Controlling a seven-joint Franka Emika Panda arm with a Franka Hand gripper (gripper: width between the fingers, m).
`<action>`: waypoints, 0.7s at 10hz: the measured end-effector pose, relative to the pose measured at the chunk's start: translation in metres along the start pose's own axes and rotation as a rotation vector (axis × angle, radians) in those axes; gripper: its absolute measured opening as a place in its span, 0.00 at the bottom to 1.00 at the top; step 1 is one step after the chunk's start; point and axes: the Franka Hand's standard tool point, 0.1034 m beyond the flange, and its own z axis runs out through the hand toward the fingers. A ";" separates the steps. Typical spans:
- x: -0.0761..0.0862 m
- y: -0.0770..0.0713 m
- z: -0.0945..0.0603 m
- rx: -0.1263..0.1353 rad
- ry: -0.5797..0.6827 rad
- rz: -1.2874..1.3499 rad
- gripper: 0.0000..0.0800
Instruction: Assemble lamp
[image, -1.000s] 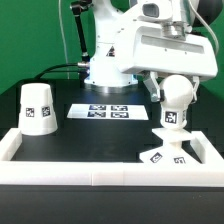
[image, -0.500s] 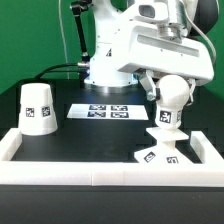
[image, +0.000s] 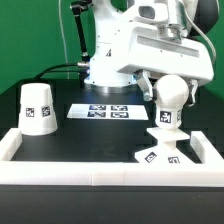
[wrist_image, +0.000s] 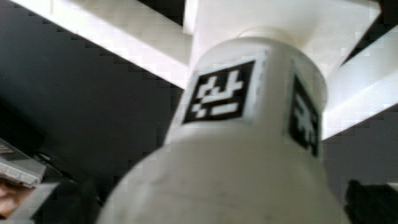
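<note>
we note the gripper flanking the upright bulb on the base, near and at the exterior view's right, open and not holding the bulb; we advise keeping the bulb vertical while seating.

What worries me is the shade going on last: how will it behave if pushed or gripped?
The shade looks like stiff plastic, probably hollow and light for its size. Standing on its wider end on the table, it would likely slide rather than tip if pushed low. Its smooth tapered wall may slip when gripped.
</note>
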 end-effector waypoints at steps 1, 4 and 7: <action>0.001 0.002 -0.006 -0.003 0.003 0.000 0.87; 0.012 0.006 -0.025 0.011 -0.006 -0.002 0.87; 0.015 0.013 -0.029 0.020 -0.021 0.004 0.87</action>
